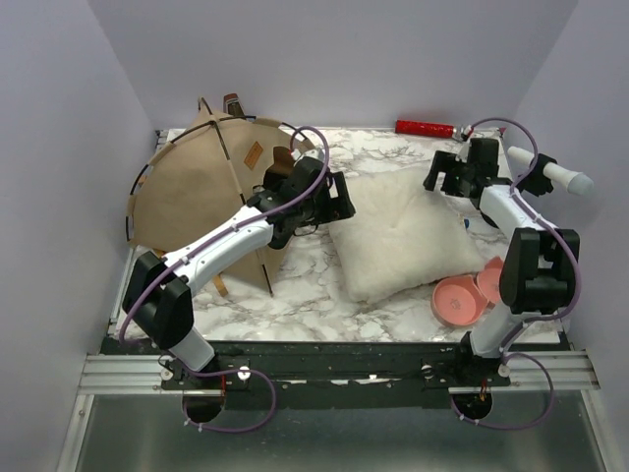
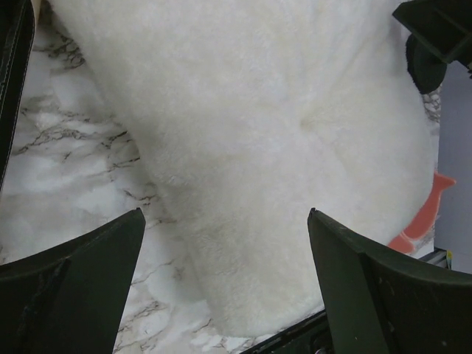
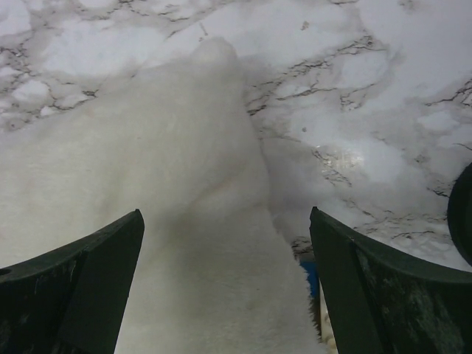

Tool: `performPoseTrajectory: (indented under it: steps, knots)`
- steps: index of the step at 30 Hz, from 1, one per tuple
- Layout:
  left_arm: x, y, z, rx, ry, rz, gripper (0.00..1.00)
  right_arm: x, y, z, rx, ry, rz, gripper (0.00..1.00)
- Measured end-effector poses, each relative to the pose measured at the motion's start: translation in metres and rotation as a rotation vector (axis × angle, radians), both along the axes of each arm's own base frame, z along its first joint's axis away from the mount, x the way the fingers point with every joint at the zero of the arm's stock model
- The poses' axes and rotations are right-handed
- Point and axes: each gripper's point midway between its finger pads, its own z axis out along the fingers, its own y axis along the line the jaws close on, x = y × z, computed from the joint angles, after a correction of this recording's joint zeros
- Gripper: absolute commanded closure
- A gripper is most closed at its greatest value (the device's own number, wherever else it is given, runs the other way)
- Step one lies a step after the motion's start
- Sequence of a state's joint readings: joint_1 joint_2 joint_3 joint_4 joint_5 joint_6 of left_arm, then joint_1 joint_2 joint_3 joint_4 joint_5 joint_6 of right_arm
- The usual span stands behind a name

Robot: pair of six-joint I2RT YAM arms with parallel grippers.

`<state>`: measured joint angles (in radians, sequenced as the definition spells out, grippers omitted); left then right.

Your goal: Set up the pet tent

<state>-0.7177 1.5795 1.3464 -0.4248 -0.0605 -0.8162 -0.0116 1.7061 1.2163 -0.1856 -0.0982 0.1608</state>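
Pet tent (image 1: 197,192): standing at ten o'clock, poles crossing, seemingly erected. White fluffy pillow (image 1: 398,241): lying outside at centre, probably awaiting insertion. Left gripper (image 1: 344,202), right gripper (image 1: 437,177): both gaping, carrying nothing, flanking the pillow.

- White fluffy pillow (image 2: 280,125) fills most of view, from 12 o'clock down to 6 o'clock; small dimple near its middle.
- Marble table (image 2: 66,169) bare at 9 o'clock, grey veins visible.
- Left gripper (image 2: 225,214): two dark fingers (image 2: 81,287) at 7 and 5 o'clock, spread wide, nothing clamped; pillow edge lies below the gap.
- Pink object (image 2: 424,221) at 4 o'clock, partly hidden behind pillow.
- Dark machine part (image 2: 435,37) at 1 o'clock, cut by frame.
- Dark strip (image 2: 13,66) at 10 o'clock edge, identity unclear.
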Motion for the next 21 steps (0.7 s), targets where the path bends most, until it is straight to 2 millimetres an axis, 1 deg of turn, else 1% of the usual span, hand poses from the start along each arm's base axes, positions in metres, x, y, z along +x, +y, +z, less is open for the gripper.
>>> performPoseTrajectory:
  steps: [3,5,9,14,17,21]
  knots:
    - [-0.004,0.002,-0.015,0.006,0.042,0.019,0.01,-0.002,-0.012,-0.011,0.026,0.028,0.013,0.00]
    - [-0.005,0.003,-0.026,0.015,0.067,0.028,0.01,-0.004,-0.012,-0.017,0.061,0.047,0.034,0.00]
    - [-0.012,0.009,-0.047,0.048,0.106,0.045,0.01,-0.008,-0.001,-0.025,0.120,0.073,0.085,0.00]
    - [-0.023,0.018,-0.079,0.062,0.166,0.076,0.01,-0.011,0.011,-0.027,0.180,0.087,0.128,0.00]
    - [-0.027,0.017,-0.089,0.042,0.188,0.087,0.01,-0.012,0.015,-0.030,0.200,0.097,0.139,0.00]
    - [-0.025,0.003,-0.090,-0.022,0.186,0.084,0.01,-0.015,0.018,-0.036,0.219,0.116,0.139,0.01]
